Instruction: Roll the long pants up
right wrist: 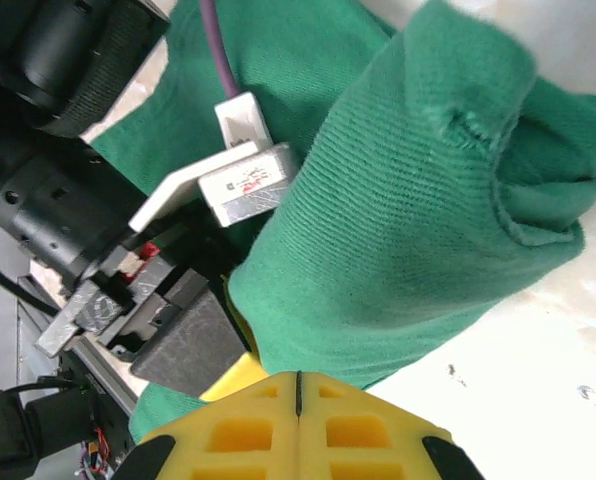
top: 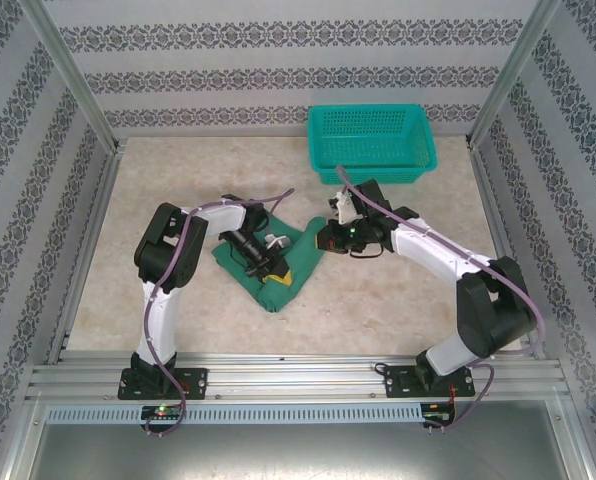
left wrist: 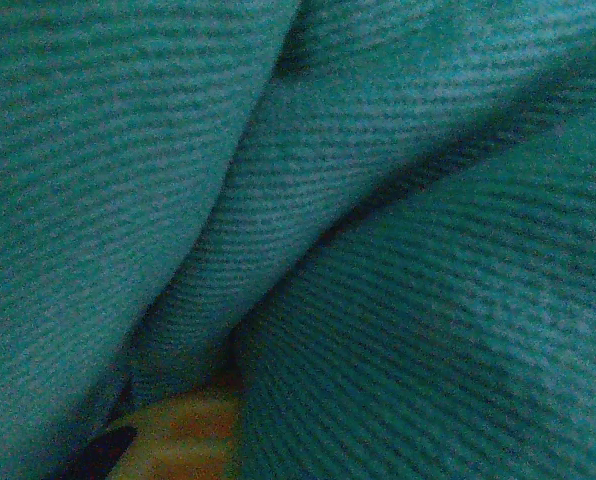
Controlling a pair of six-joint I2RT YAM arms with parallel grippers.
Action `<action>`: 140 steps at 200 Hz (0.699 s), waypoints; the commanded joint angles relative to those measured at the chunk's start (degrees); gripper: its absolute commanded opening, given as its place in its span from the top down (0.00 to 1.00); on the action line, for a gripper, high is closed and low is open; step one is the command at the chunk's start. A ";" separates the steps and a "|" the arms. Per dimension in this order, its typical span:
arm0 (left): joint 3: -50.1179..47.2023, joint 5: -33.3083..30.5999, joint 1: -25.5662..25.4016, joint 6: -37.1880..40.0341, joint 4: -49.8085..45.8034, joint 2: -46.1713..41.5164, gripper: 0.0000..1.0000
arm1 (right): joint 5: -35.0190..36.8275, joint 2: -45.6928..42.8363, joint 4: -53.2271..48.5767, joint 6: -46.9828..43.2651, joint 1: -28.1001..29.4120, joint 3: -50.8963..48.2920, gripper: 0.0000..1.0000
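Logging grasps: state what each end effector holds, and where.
Left end effector sits buried in folds of the long pants; right end effector is shut and empty above the cloth. Only the left looks to be holding the pants.

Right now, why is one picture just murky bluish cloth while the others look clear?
Left wrist view: taken right up against the pants, so it's dim, soft and bluish. Right wrist view: bright and sharp, true green. Top view: even light, faint shadows on the table, no glare.
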 commanded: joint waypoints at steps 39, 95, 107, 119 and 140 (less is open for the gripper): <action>-0.95 -10.07 0.90 1.98 1.42 2.83 0.83 | -4.95 13.65 5.64 0.94 2.05 7.74 0.97; -1.12 -31.08 0.80 0.03 0.10 -4.47 0.68 | -1.52 30.39 0.00 3.81 2.48 17.26 1.00; -1.54 -34.80 0.70 -0.07 0.63 -8.67 0.68 | -0.85 32.33 -0.80 4.73 2.48 17.89 1.00; -1.74 -38.25 0.32 -0.17 1.24 -12.79 0.67 | -0.26 33.26 -0.89 5.36 2.58 17.90 1.00; -2.19 -47.68 -1.47 -0.45 2.54 -19.39 0.66 | 0.66 34.53 -2.28 5.80 2.56 18.83 1.00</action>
